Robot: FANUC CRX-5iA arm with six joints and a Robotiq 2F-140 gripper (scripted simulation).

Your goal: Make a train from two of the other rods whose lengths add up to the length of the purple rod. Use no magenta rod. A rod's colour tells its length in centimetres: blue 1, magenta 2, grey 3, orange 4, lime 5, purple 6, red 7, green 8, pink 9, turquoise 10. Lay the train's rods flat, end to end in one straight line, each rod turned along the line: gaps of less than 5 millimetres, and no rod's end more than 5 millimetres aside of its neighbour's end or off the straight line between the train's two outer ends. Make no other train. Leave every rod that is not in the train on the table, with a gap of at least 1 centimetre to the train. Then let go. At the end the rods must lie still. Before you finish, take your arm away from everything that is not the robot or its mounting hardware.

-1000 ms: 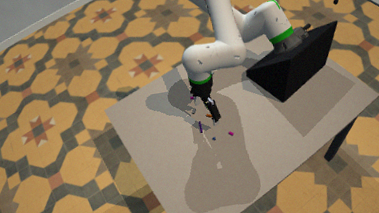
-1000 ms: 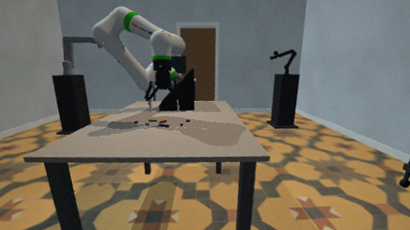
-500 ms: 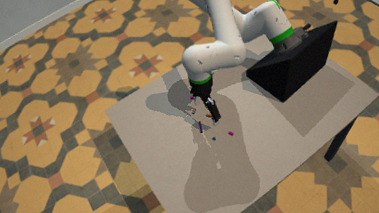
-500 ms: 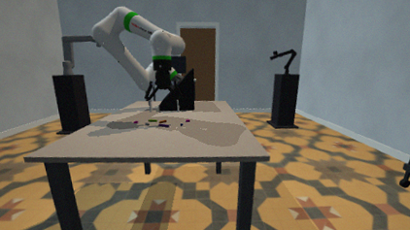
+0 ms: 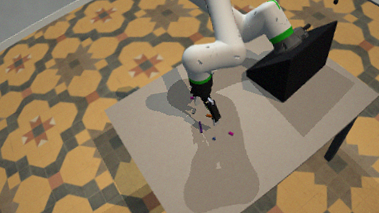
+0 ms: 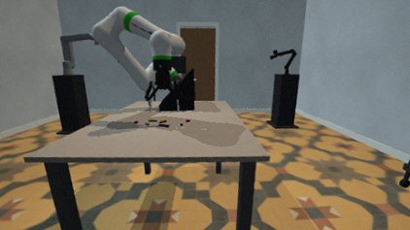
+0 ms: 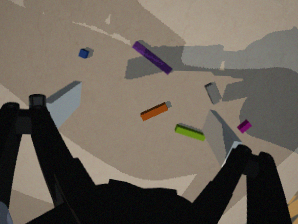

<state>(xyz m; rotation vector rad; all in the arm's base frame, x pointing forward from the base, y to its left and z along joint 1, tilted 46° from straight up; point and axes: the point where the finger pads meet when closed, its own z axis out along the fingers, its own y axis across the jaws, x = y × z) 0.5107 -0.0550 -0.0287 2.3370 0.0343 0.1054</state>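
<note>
Fingers spread wide and gripping nothing, the black two-finger gripper (image 5: 205, 112) (image 6: 164, 107) (image 7: 144, 107) points down above the pale table (image 5: 159, 176) (image 6: 133, 146) (image 7: 107, 145). Between its fingers, in the wrist view, appear a short orange rod (image 5: 208, 116) (image 6: 163, 121) (image 7: 154, 111) and a lime rod (image 6: 153, 120) (image 7: 190, 132), lying apart, angled differently. Farther out lie the long purple rod (image 5: 200, 127) (image 6: 164, 125) (image 7: 152, 57), slanted, the stubby grey rod (image 5: 193, 111) (image 6: 146, 123) (image 7: 212, 93) and the tiny blue rod (image 5: 214, 138) (image 6: 181, 125) (image 7: 84, 53), well apart from the lime one.
</note>
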